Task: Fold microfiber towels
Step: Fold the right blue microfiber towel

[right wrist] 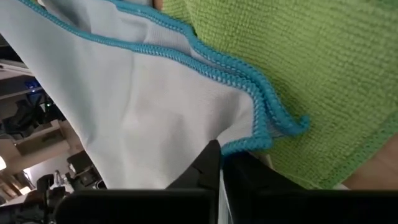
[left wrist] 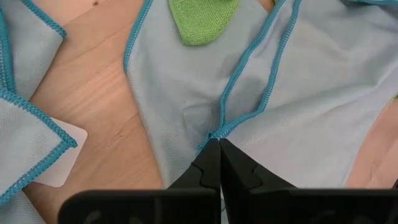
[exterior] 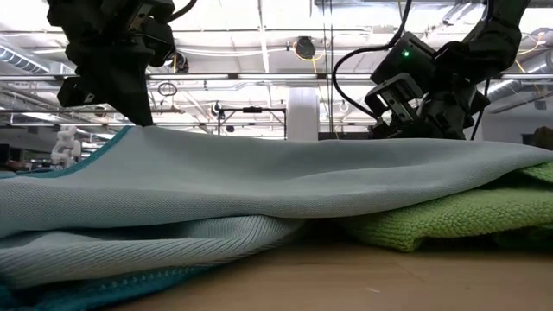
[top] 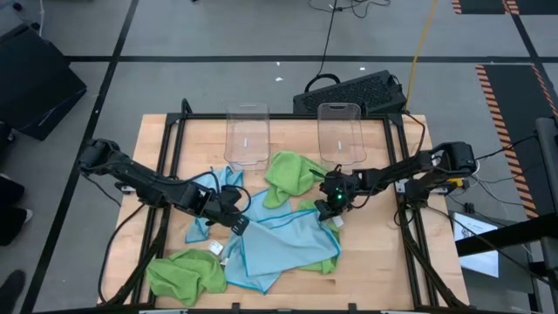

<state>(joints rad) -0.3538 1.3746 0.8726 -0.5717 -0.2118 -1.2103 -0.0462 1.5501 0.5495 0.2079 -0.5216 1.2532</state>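
Observation:
A light blue microfiber towel [top: 288, 246] with a darker blue hem lies spread at the table's middle, partly over a lime green towel [top: 330, 258]. My left gripper [top: 239, 224] is shut on its left edge and my right gripper [top: 335, 208] is shut on its far right corner. Another green towel [top: 292, 173] lies crumpled behind it, and a third [top: 183, 273] lies near the front left. A second light blue towel [top: 212, 185] lies under my left arm. My left gripper pinches the towel's blue-stitched hem [left wrist: 216, 132] between its two fingertips, where two hem lines meet. The fingers slant down from the table's left. The cloth rises to the fingers [exterior: 138, 128] and the remainder lies on the table. My right gripper pinches the towel's hemmed corner [right wrist: 250, 144] between its fingertips, slanting down from the table's right. That corner is raised a little over the green towel [right wrist: 323, 74]. The cloth sags slack between the two holds [exterior: 294, 177].
Two clear plastic bins [top: 248, 135] [top: 340, 133] stand at the table's far edge. A black keyboard [top: 353, 92] lies on the floor beyond. Bare wood [top: 384, 270] shows at the front right.

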